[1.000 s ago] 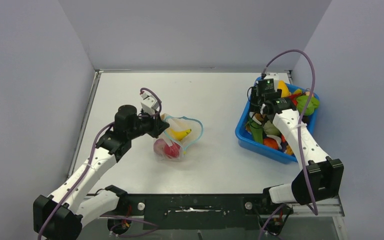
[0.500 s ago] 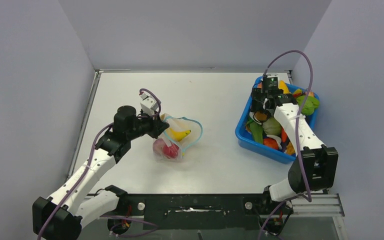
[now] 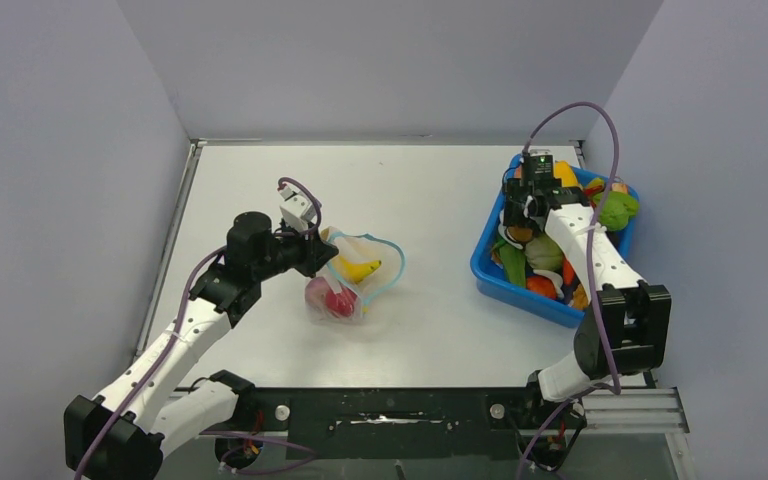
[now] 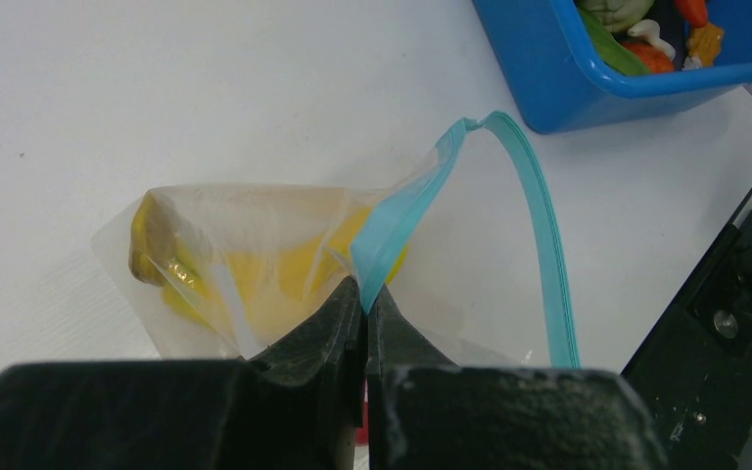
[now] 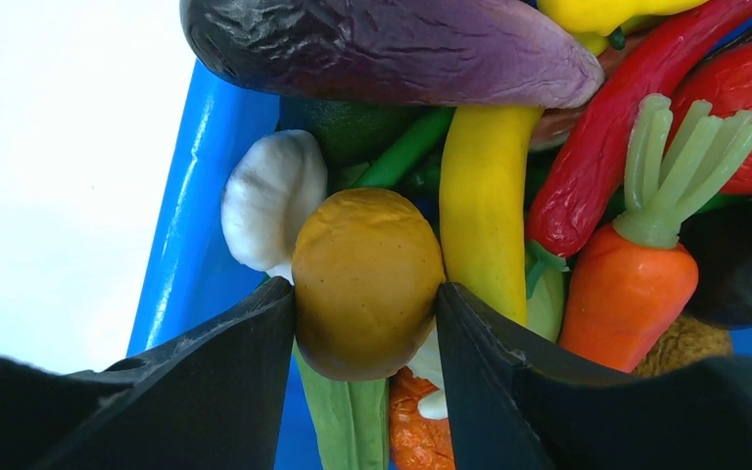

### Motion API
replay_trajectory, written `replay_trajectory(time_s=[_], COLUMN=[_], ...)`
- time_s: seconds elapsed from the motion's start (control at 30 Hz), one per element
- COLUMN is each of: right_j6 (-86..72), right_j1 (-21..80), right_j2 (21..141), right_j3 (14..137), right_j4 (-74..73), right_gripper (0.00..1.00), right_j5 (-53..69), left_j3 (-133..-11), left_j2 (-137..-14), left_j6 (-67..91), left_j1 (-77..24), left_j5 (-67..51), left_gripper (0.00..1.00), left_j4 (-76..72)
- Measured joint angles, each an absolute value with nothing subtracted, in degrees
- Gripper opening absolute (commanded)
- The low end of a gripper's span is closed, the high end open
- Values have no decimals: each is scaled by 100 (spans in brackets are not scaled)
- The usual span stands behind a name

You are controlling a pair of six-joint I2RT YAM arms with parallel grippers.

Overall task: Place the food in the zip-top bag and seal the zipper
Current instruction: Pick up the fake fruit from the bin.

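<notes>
Your crinkly plastic zip-top bag (image 4: pixel 255 230) is clear, its zipper strip (image 4: pixel 540 230) teal; the plastic bin (image 5: pixel 188 235) blue, the oval toy (image 5: pixel 367 279) ochre.

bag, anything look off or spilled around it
Nothing stands out. The bag is held up with its mouth gaping. One side of the zipper is pinched in the left fingers and the other bows out in a loop. The banana and a red fruit are inside, and no food lies beside it.
</notes>
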State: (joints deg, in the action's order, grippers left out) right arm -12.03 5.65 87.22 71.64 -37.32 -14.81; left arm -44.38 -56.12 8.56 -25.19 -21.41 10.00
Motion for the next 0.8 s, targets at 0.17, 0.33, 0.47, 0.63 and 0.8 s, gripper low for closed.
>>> replay_trajectory(time_s=[0.17, 0.33, 0.47, 0.63, 0.8], right_j6=[-1194, -1194, -1199, -1223, -1262], right_j1=[565, 572, 648, 860, 1227], right_j2=[8711, 8632, 8506, 8206, 7966], right_j3=[7155, 7135, 7135, 7137, 7242], right_j4=[-3734, -3745, -3835, -4034, -4324], right_gripper=[42, 40, 38, 37, 36], right_j5=[-1518, -1559, -1647, -1892, -2169], left_j3=[-4438, -4438, -4438, -4438, -4438], left_j2=[-5607, -5601, -5592, -5586, -5579], left_j6=[856, 856, 854, 854, 851], left_j1=[-2519, -2519, -2519, -2519, -2519], left_j5=[-2141, -2139, -2130, -2126, -2123], left_gripper=[0, 0, 0, 0, 0], left_j4=[1000, 1000, 1000, 1000, 1000])
